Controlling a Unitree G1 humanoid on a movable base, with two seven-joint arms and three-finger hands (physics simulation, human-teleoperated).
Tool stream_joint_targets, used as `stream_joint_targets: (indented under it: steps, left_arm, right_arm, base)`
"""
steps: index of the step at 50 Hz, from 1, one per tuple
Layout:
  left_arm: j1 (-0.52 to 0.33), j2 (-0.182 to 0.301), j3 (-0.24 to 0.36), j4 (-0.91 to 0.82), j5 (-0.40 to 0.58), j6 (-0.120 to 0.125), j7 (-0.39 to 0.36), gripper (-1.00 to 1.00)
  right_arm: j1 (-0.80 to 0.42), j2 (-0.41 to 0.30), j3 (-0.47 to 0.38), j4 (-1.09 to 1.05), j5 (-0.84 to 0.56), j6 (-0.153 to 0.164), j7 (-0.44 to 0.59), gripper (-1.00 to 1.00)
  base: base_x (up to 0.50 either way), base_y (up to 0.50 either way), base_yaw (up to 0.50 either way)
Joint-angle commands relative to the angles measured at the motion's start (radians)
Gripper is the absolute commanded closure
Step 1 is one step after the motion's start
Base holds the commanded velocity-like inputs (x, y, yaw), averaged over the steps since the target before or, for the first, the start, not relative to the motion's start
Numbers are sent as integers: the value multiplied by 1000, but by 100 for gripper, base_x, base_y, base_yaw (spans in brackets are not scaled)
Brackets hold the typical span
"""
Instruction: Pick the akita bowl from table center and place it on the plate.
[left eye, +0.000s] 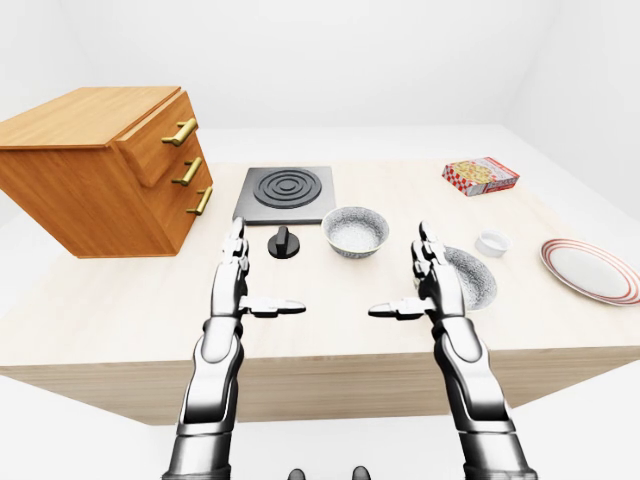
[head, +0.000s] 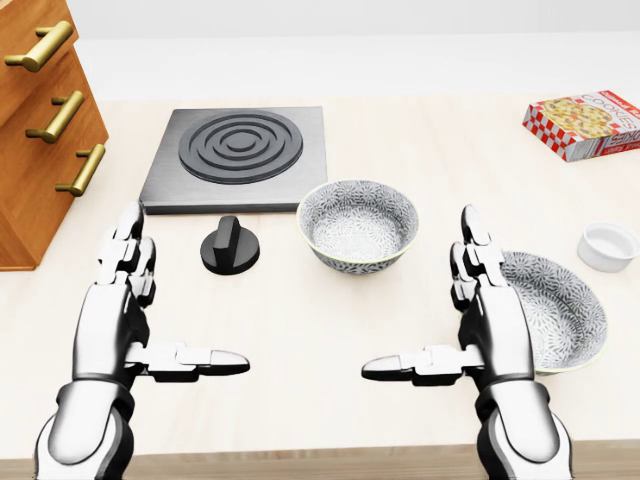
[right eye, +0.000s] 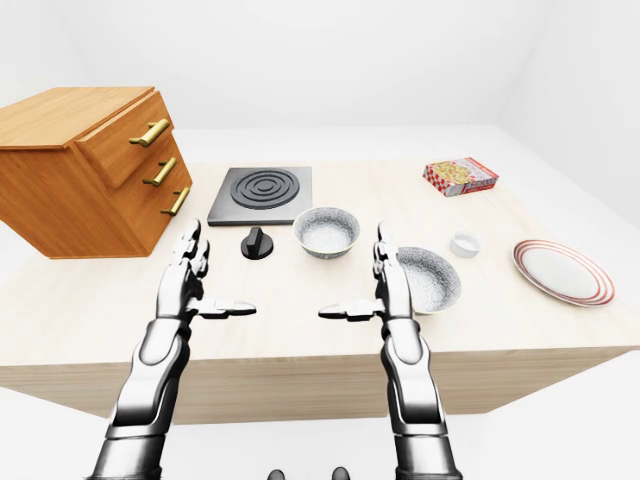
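Bowl not yet grasped

The bowl (head: 358, 222) is seen up-left of the nearer right robot hand (head: 470, 300); both robot hands are held spread, empty.

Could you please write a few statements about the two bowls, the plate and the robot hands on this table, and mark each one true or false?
1. The akita bowl already sits on the plate. False: it stands on the table, apart from the plate.
2. Both robot hands, left and right, are open and hold nothing. True.
3. The black knob lies left of the akita bowl in the head view. True.
4. The second patterned bowl is stacked inside the akita bowl. False: it stands separately, partly behind the right robot hand.
5. The plate holds the small white cup. False: the plate is bare.
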Motion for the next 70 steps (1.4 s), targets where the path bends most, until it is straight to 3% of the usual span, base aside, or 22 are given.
stream_joint_targets:
  steps: [1, 8, 51, 70]
  left_arm:
    - [-121, 17, 9, -28, -5, 0, 1, -100]
    - [-138, 25, 15, -30, -12, 0, -5, -100]
    - [-121, 20, 11, -62, -12, 0, -2, -100]
    - [-121, 21, 14, -54, -13, 0, -1, -100]
  right_arm:
    - [-100, -23, -21, -33, 13, 0, -8, -100]
    - [-96, -24, -19, -49, 13, 0, -1, -100]
    - [-100, -19, -5, -78, 12, 0, 20, -100]
    - [-101, -17, -1, -67, -6, 0, 28, -100]
  base:
    - [0, 0, 0]
    - [0, 0, 0]
    - [5, -50, 0]
    - [31, -4, 0]
